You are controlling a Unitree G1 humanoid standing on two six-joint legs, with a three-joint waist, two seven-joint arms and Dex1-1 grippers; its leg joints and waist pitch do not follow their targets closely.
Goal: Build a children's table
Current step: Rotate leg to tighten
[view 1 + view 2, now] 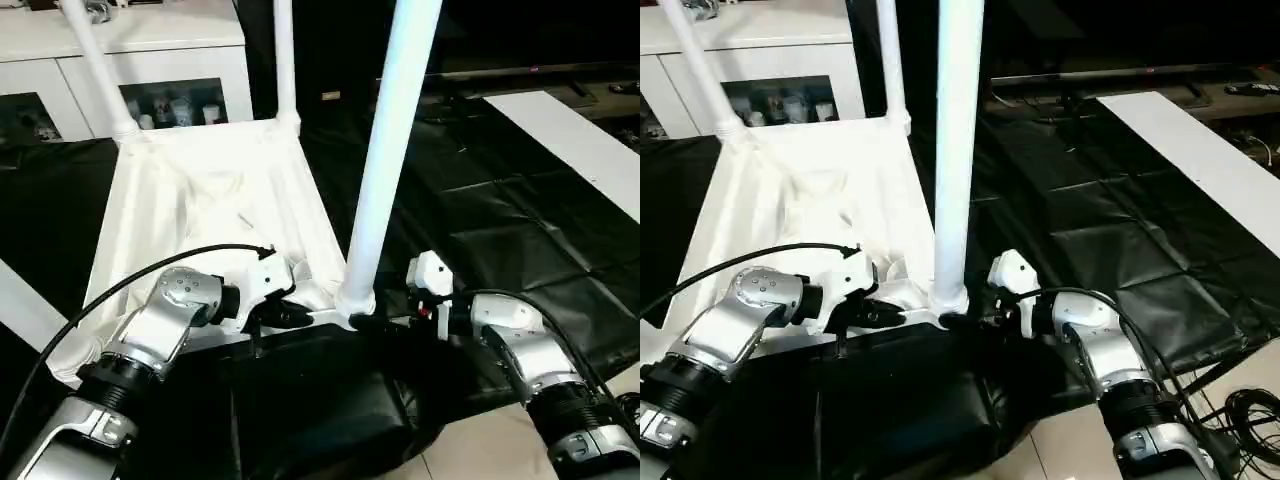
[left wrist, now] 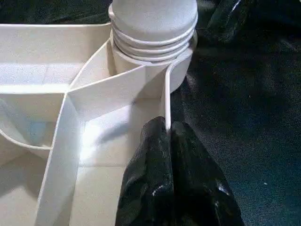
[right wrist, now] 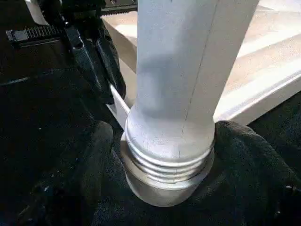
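The children's table (image 1: 215, 205) is lying upside down on the black-sheeted worktop (image 1: 500, 230), its rimmed underside facing up and its long axis running away from the robot toward the white glass-door cabinet (image 1: 130, 60) at the back. Its legs are pointing straight up: two thin ones at the far corners, both running out of the top of the picture, one at the near left corner, cut off by the left edge, and one near leg (image 1: 385, 150) standing tall at the near right corner, its upper part also cut off.

On the left, the left gripper (image 1: 285, 310) is reaching in over the near edge, and its black fingers (image 2: 174, 183) are pinching shut on the thin upright rim (image 2: 165, 101) of the tabletop, just beside the corner socket (image 2: 181, 70). The ribbed end of the near right leg is sitting in that socket, a few rings still showing above it.

On the right, the right gripper (image 3: 167, 141) is standing wide at the foot of the same leg, one dark finger (image 3: 244, 165) on each side of the ribbed collar. Whether the fingers are actually touching the leg is hard to make out, since they are blurred and dark against the sheet.

A white board (image 1: 580, 140) is lying far right on the sheet, partly cut off.
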